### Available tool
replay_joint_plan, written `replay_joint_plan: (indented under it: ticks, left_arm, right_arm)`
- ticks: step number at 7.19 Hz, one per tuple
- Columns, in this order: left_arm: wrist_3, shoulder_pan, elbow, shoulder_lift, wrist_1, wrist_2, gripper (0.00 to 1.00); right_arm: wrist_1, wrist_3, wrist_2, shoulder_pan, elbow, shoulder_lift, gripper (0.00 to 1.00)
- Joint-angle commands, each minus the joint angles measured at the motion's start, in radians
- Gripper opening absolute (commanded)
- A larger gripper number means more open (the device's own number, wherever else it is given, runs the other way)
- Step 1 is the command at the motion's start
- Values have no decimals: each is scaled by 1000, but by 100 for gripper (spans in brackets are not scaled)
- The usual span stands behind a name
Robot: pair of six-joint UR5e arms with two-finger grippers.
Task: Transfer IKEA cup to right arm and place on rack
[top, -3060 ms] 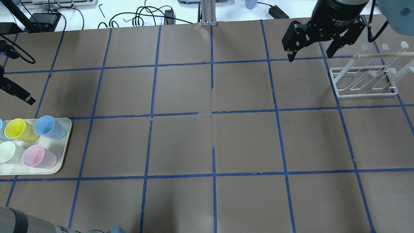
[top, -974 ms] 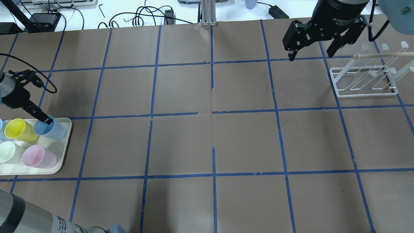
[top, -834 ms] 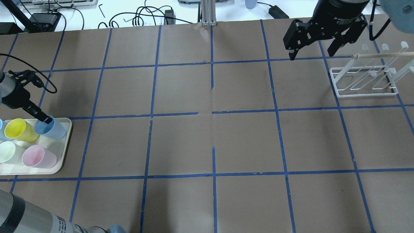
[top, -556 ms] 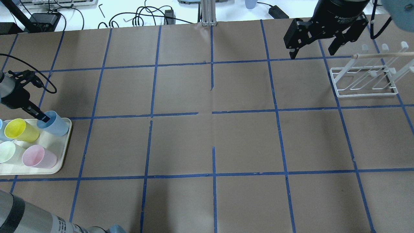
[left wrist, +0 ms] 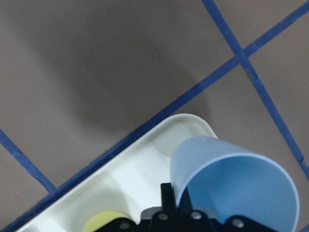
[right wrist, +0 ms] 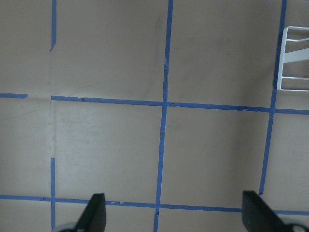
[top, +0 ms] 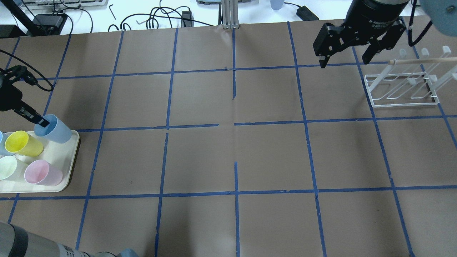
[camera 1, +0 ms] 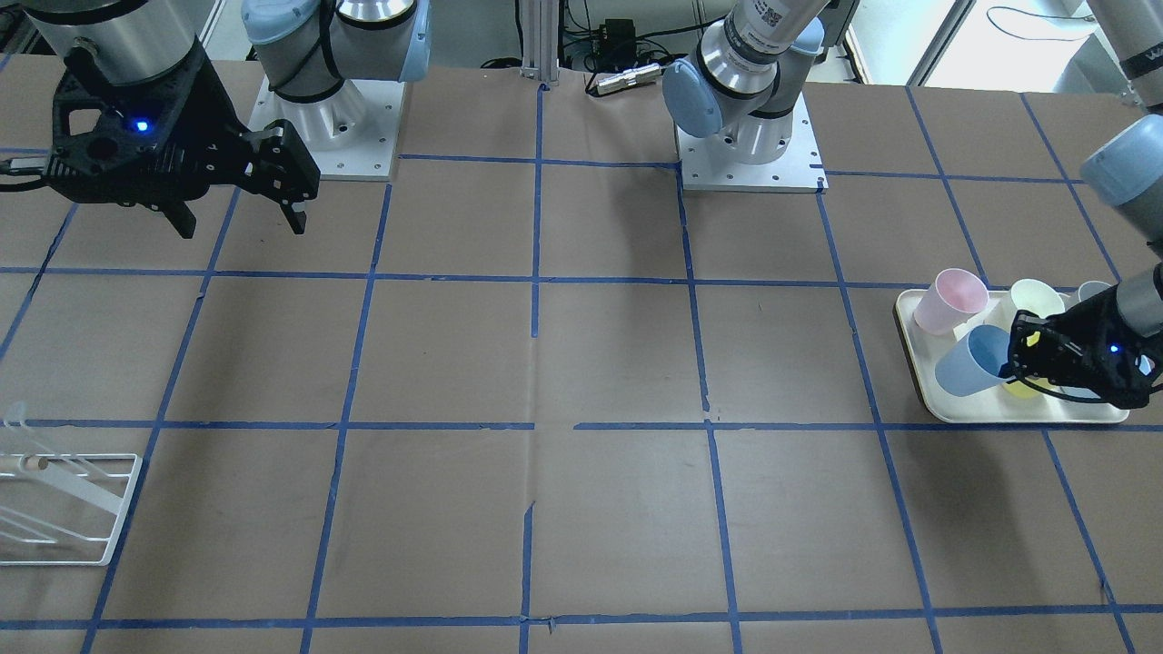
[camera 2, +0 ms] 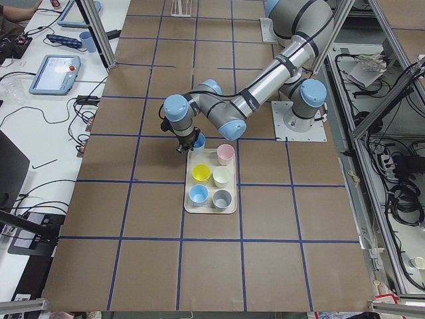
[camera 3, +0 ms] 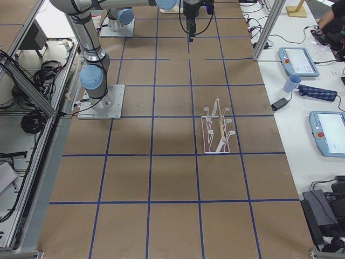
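Between the fingers of the left claw (top: 42,123) sits the rim of the IKEA cup (top: 55,129), one finger inside and one outside, pinched tight. The cup is tilted over the corner of the cream tray (top: 69,167) on the table (top: 235,153), and the yellow cup (top: 23,142) is just beside the claw. Well apart, the right claw (top: 344,61) hovers spread wide and empty, the rack (top: 403,96) just beside it.
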Motion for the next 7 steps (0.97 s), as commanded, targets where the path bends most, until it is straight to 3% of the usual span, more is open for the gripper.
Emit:
replay_joint_plan:
  ticks: [1,4,5,7]
  left_arm:
    - [-106,-33,61,48,-225,-274,0]
    - [-528,-252,36,109,-320,-664,0]
    - [-585,-297,9,118,-322,-773,0]
    - [-621,-326,-141,152,-331,-1104,0]
  right_arm:
    - [1,-2,3,-1,7,3,100]
    - [4,-12,59,-16,-4,7,100]
    - [10,-14,75,-54,-9,6,100]
    - [103,-16,248,-171,-9,1,100]
